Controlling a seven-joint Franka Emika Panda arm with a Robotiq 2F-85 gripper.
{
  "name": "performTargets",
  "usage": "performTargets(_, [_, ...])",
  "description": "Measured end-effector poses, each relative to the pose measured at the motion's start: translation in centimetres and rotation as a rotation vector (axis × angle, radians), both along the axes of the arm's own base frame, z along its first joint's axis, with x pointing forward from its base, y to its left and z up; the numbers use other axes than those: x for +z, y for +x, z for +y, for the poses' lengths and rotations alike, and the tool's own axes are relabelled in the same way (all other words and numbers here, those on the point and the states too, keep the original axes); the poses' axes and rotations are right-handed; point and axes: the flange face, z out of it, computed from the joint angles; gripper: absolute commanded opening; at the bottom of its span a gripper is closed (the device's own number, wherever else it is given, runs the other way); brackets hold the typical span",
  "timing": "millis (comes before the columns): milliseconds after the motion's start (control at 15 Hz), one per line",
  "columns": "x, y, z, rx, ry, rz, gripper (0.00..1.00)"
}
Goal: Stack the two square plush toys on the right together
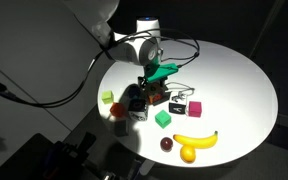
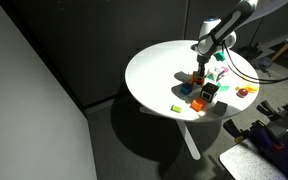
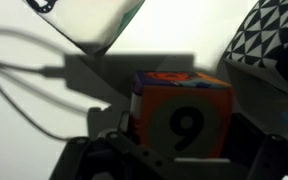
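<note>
The soft cube with an orange face and a black "6", seen upside down, (image 3: 184, 115) fills the space between my gripper's fingers (image 3: 180, 145) in the wrist view. The fingers are still open around it. The gripper hangs low over the middle of the round white table in both exterior views (image 1: 144, 93) (image 2: 198, 80), and the cube is mostly hidden there. The black cube with white marks (image 3: 271, 35) lies just beyond it at the upper right of the wrist view. It sits beside the gripper in an exterior view (image 1: 176, 103).
On the white table (image 1: 234, 70) there are a pink cube (image 1: 194, 108), two green cubes (image 1: 162, 118) (image 1: 107, 98), a banana (image 1: 196, 140) and a dark red ball (image 1: 167, 144). A green object (image 1: 164, 70) and cables lie behind the gripper.
</note>
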Motion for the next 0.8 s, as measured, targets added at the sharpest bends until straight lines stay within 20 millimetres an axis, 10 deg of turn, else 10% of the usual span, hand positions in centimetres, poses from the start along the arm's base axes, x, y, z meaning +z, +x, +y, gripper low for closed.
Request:
performTargets(467, [0.3, 0.5, -0.1, -0.001, -0.001, 0.011, 0.26])
performTargets(800, [1.4, 0.8, -0.2, -0.013, -0.007, 0.038, 0.14])
